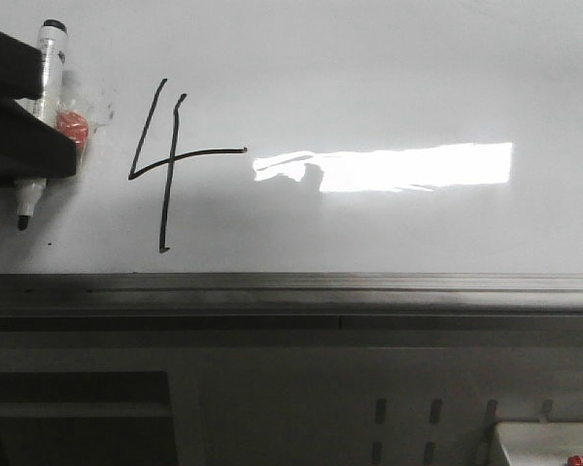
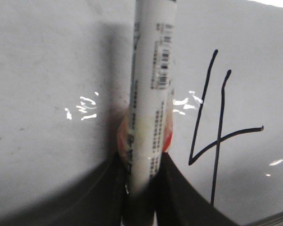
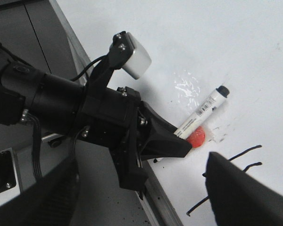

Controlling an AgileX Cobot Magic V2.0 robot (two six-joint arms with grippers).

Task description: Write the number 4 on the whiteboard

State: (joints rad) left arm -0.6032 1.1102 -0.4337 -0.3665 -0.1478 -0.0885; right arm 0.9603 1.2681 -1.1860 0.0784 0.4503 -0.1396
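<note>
Front view: marker [image 1: 47, 70] in left fingers [image 1: 39, 136], beside number 4 [image 1: 170, 160].

This looks like a robotics lab. A glossy whiteboard [image 1: 389, 78] lies flat on a grey metal frame [image 1: 291, 291]. A black camera-fitted robot arm [image 3: 61, 103] reaches over it.

Whiteboard [image 1: 369, 58]: glossy white surface bearing a bright rectangular glare patch to the right of centre. A grey metal strip [image 1: 291, 286] borders its near edge. Drawn on the surface toward the left is the number 4 [image 1: 165, 160], black, open-topped, with slanted left stroke, horizontal bar and long vertical stroke.
</note>
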